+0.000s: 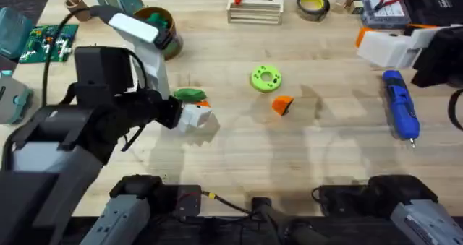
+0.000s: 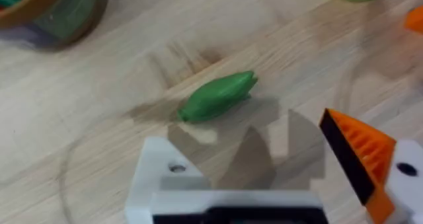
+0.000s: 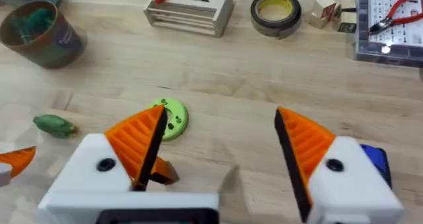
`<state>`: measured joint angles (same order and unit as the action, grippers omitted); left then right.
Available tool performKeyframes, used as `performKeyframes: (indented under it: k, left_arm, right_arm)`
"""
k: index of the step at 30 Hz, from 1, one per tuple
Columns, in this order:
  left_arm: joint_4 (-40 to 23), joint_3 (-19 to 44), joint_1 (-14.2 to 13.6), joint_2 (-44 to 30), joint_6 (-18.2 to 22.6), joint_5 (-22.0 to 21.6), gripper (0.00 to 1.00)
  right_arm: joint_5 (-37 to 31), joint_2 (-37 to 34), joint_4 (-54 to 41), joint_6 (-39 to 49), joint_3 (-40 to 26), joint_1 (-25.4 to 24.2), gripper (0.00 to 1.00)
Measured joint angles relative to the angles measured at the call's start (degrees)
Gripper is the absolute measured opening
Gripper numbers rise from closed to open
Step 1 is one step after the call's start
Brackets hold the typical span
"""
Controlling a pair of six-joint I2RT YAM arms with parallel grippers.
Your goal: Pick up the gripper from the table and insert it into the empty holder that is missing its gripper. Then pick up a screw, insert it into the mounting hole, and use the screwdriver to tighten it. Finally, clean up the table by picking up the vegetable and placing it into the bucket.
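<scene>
Two arms work over a pale wooden tabletop. No brand or legible writing can be made out on anything.

At the left, the left tool hangs low, just near of the small dark-green pod-shaped toy vegetable. Its jaws stand apart and hold nothing. One white angular plastic holder block is bare, with an open screw hole showing, while the other finger carries an orange ribbed pad. In the left wrist view the vegetable lies flat on the wood just beyond the open jaws, its long axis on a slant.

The loose small orange wedge-shaped plastic gripper fingertip lies near the middle of the tabletop, just near and right of a lime-green round disc with holes, close but apart from it. I cannot tell which way its ribbed face points.

The right tool is wide open and empty, both orange ribbed pads in place. The stubby bright-blue cylindrical screwdriver lies at the right, its long axis running far to near, the metal tip at the near end.

The round olive-brown bucket with a yellowish rim stands at the far left, green pieces inside, well apart from the vegetable.
</scene>
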<state>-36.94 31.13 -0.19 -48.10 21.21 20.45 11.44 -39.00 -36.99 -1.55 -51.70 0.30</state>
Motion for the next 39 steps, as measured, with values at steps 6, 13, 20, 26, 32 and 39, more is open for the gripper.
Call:
performKeyframes:
  k: [6, 13, 20, 26, 32, 39]
  left_arm:
    - [-1.52, 1.38, 0.0, 6.18, -0.67, 4.09, 0.208]
    - [-2.98, 4.34, 0.0, 14.21, -2.8, 8.13, 0.505]
    - [-2.64, 5.53, 0.0, 20.58, -6.07, 9.51, 0.992]
    - [-0.19, 5.58, 0.0, 22.84, -9.92, 13.06, 0.993]
    - [-0.11, 5.58, 0.0, 22.89, -12.7, 14.51, 0.993]
    - [-0.04, 5.58, 0.0, 22.87, -13.51, 15.95, 0.993]
  right_arm:
    - [0.0, 0.0, -0.03, 0.07, 0.0, 0.0, 0.992]
    - [0.0, 0.0, -0.04, 0.07, 0.0, 0.0, 0.991]
    - [0.0, 0.0, -0.07, 0.07, 0.0, 0.0, 0.991]
    - [0.0, 0.0, -0.09, 0.07, 0.0, 0.0, 0.991]
    - [0.0, 0.0, -0.09, 0.07, 0.0, 0.0, 0.991]
    - [0.0, 0.0, -0.09, 0.07, 0.0, 0.0, 0.991]
